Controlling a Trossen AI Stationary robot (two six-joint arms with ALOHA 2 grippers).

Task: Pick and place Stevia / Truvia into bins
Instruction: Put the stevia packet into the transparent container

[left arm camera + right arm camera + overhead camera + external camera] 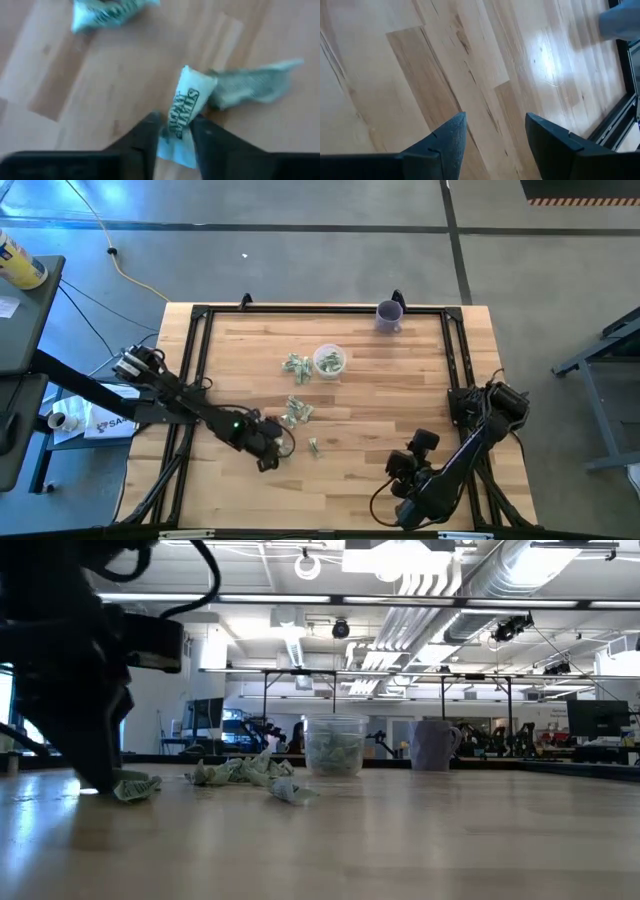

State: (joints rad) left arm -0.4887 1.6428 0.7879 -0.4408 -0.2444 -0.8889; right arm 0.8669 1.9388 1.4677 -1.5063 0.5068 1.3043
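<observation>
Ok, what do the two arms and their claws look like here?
Both arms are dark, jointed and tube-like. The left arm shows a small green light and thin black cables looping near its left claw. The right claw has two dark, wedge-shaped, tapering fingers.

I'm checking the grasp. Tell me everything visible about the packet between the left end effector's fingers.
The packet is a small, flat paper rectangle, white to pale green, with dark lettering printed along its length, slightly creased. It stands lengthwise between the two dark fingers of the left end effector, which press against both its long edges. Its far end juts out beyond the fingertips, meeting a second crumpled packet lying on the wooden table. Whether it is lifted off the wood cannot be told.
</observation>
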